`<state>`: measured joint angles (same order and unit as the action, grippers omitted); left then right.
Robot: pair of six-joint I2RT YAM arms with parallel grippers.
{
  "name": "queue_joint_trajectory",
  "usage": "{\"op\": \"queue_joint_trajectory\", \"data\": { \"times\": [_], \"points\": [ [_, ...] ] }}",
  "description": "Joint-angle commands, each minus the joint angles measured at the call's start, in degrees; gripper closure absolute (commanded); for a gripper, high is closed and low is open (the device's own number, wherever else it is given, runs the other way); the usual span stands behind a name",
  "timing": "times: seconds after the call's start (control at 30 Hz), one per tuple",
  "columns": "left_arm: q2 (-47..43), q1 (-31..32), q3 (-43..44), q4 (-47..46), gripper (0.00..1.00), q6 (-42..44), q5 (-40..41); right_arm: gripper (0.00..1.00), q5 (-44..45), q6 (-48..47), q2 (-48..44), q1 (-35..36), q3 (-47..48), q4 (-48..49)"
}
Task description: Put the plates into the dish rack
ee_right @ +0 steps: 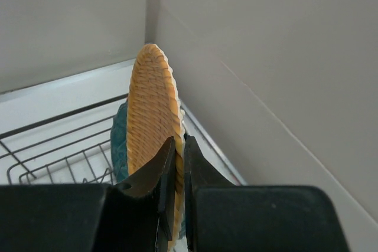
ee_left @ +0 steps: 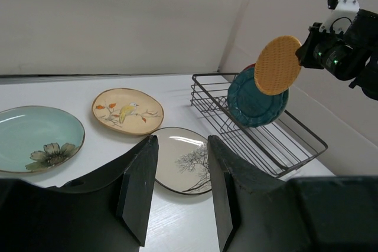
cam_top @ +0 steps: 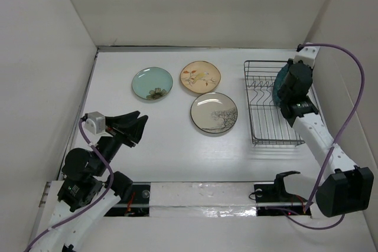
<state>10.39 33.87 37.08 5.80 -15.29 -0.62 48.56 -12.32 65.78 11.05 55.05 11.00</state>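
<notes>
Table: white, flat; pale panels wall it on the left, far and right sides.
Pale green plate: lies flat, leftmost of three; dark flower motif by its near rim.
Beige floral plate: flat, just right of the green one, not touching it.
White plate with black tree: flat, nearer than the beige one, close but apart; dark rim.
Dish rack: dark wire, stands at the right by the wall; a gap separates it from the tree plate.
</notes>
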Motion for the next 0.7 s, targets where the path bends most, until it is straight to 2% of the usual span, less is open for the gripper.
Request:
{"op": "queue_joint_trajectory", "data": {
  "times": [0.0, 0.3, 0.5, 0.67],
  "points": [
    [-1.16, 1.03, 0.01, -2.55, 0.64, 0.17, -0.26, 1.00, -9.49, -5.69, -0.74, -2.43, -0.46, 10.00],
    [-1.60, 1.64, 0.01, -2.38, 0.63, 0.17, 0.10, 1.00, -21.47, -6.41, 4.44, -5.25, 0.06, 5.00],
    [-1.60, 1.64, 0.01, -2.29, 0.63, 0.17, 0.10, 1.00, -20.43, -7.98, 7.96, -5.25, 0.15, 3.50],
    [-1.17, 1.64, 0.01, -2.37, 0.63, 0.17, 0.10, 1.00, -19.55, -8.42, 6.91, -4.73, 0.41, 3.41]
  ]
}}
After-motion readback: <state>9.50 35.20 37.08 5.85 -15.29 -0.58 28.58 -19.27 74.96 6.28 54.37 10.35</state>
